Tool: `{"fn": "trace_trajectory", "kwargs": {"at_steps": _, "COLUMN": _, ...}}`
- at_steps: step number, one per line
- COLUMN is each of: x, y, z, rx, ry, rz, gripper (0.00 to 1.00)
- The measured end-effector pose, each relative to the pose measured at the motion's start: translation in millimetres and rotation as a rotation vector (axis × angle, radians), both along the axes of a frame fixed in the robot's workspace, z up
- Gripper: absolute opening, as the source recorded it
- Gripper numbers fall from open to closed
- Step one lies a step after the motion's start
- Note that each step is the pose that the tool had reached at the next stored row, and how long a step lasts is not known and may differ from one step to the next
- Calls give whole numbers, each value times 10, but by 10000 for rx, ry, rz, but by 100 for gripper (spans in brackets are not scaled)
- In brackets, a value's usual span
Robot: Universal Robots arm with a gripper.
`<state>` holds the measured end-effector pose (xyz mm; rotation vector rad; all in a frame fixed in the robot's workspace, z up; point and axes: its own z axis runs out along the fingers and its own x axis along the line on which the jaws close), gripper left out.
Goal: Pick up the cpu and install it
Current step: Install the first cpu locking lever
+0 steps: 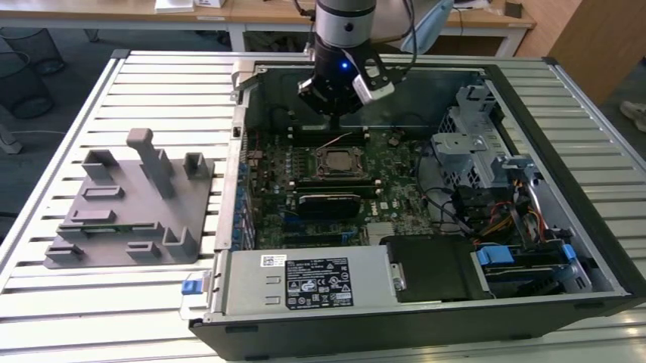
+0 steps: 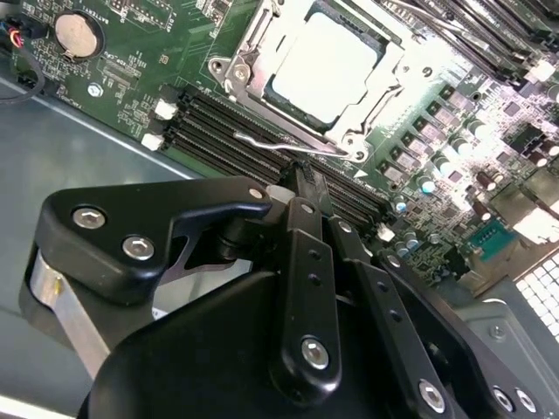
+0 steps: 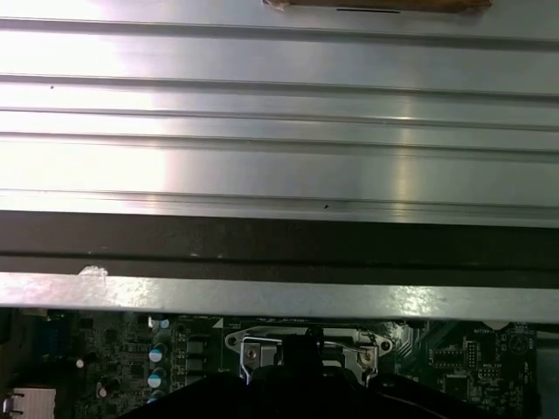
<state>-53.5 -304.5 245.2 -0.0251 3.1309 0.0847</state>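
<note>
We see the cpu point(image 2: 325, 59) already seated in its socket point(image 2: 253, 42) on the motherboard point(image 1: 394, 198). Our gripper point(image 2: 307, 182) hovers just beside it, jaws narrow and holding nothing, tip at the lever point(image 2: 288, 146). Memory slots point(image 2: 227, 131) crowd that side; we judge locking remains.

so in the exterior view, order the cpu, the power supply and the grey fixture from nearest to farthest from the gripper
1. The cpu, seated in its socket on the motherboard, just below the gripper.
2. The power supply, the silver box at the case's near edge.
3. The grey fixture, outside the case on the slatted table, at the exterior view's left; its nearest block comes close to the power supply's distance.
</note>
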Motion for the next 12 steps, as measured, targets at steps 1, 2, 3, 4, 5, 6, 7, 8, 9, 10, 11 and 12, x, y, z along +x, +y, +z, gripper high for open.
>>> {"fn": "trace_trajectory", "kwargs": {"at_steps": 1, "x": 0, "y": 0, "z": -2, "rx": -2, "ry": 1, "rz": 1, "gripper": 11}}
{"fn": "trace_trajectory", "kwargs": {"at_steps": 2, "x": 1, "y": 0, "z": -3, "rx": -3, "ry": 1, "rz": 7, "gripper": 11}}
{"fn": "trace_trajectory", "kwargs": {"at_steps": 3, "x": 1, "y": 0, "z": -6, "rx": -1, "ry": 0, "rz": 20, "gripper": 11}}
{"fn": "trace_trajectory", "kwargs": {"at_steps": 4, "x": 2, "y": 0, "z": -11, "rx": 2, "ry": -2, "rz": 53, "gripper": 11}}
{"fn": "trace_trajectory", "kwargs": {"at_steps": 5, "x": 2, "y": 0, "z": -14, "rx": 1, "ry": -1, "rz": 111, "gripper": 11}}
{"fn": "trace_trajectory", "kwargs": {"at_steps": 6, "x": 2, "y": -1, "z": -15, "rx": -1, "ry": 0, "rz": 177, "gripper": 11}}
{"fn": "trace_trajectory", "kwargs": {"at_steps": 7, "x": 2, "y": -1, "z": -17, "rx": -1, "ry": 0, "rz": 242, "gripper": 11}}
{"fn": "trace_trajectory", "kwargs": {"at_steps": 8, "x": 2, "y": -1, "z": -18, "rx": -2, "ry": 1, "rz": 280, "gripper": 11}}
{"fn": "trace_trajectory", "kwargs": {"at_steps": 9, "x": 3, "y": -1, "z": -19, "rx": -2, "ry": 1, "rz": 287, "gripper": 11}}
{"fn": "trace_trajectory", "kwargs": {"at_steps": 10, "x": 4, "y": -1, "z": -19, "rx": -1, "ry": 1, "rz": 289, "gripper": 11}}
{"fn": "trace_trajectory", "kwargs": {"at_steps": 11, "x": 7, "y": -1, "z": -20, "rx": -1, "ry": 0, "rz": 290, "gripper": 11}}
{"fn": "trace_trajectory", "kwargs": {"at_steps": 12, "x": 11, "y": -1, "z": -20, "rx": 1, "ry": 0, "rz": 289, "gripper": 11}}
